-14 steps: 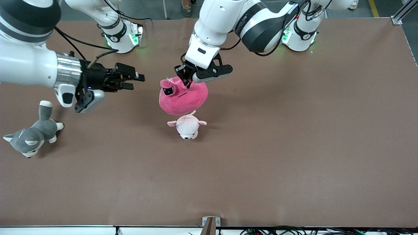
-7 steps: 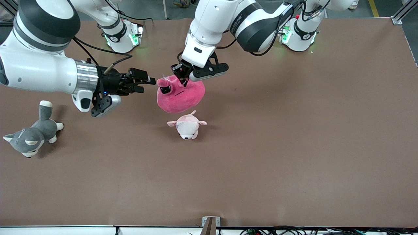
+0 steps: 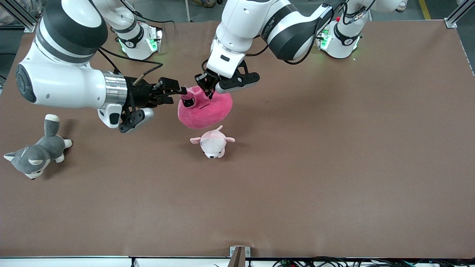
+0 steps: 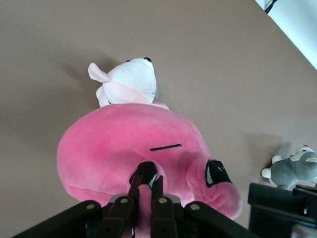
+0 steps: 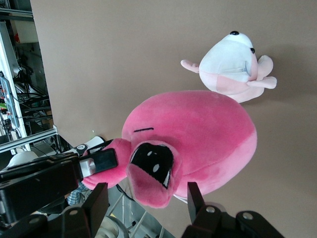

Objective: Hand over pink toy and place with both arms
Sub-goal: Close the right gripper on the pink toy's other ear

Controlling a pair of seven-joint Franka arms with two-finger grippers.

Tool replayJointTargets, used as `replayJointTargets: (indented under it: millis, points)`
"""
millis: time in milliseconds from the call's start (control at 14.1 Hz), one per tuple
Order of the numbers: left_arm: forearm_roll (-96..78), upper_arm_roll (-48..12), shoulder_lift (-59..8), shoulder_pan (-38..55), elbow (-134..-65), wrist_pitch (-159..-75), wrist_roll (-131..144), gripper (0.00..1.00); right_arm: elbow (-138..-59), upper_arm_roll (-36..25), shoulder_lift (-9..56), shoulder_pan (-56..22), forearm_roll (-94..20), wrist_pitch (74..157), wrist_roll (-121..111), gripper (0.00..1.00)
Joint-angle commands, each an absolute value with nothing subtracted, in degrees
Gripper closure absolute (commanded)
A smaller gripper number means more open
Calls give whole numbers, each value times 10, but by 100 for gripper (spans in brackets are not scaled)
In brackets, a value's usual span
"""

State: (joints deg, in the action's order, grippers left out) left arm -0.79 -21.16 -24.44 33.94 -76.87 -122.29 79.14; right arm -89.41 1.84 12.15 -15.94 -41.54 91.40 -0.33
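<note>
The hot-pink toy (image 3: 207, 109) hangs over the middle of the table, face toward the front camera. My left gripper (image 3: 207, 88) is shut on a fold at its top, as the left wrist view shows (image 4: 148, 176) with the toy (image 4: 124, 148) below it. My right gripper (image 3: 177, 95) comes in slanting down from the right arm's end and is open. In the right wrist view it (image 5: 146, 198) has its fingers on either side of the toy's (image 5: 208, 134) eye lobe without closing on it.
A small pale pink-and-white plush (image 3: 213, 144) lies on the table just nearer the front camera than the toy; it also shows in both wrist views (image 4: 131, 82) (image 5: 233, 67). A grey husky plush (image 3: 35, 152) lies at the right arm's end.
My right gripper has moved in from the right arm's end until its open fingers straddle the toy's eye lobe. The left gripper shifted slightly with the toy, then held still.
</note>
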Motion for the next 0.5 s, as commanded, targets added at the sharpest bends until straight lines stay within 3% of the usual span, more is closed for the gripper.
replayJointTargets:
  millis: [0,426]
  points:
    - [-13,-210,-252,343,-751,-1225,798,98,-904,15,123,-166,-424,919,-2,27]
    - [-12,-209,-252,343,-750,-1225,798,98,-904,15,131,-183,-421,932,-2,27]
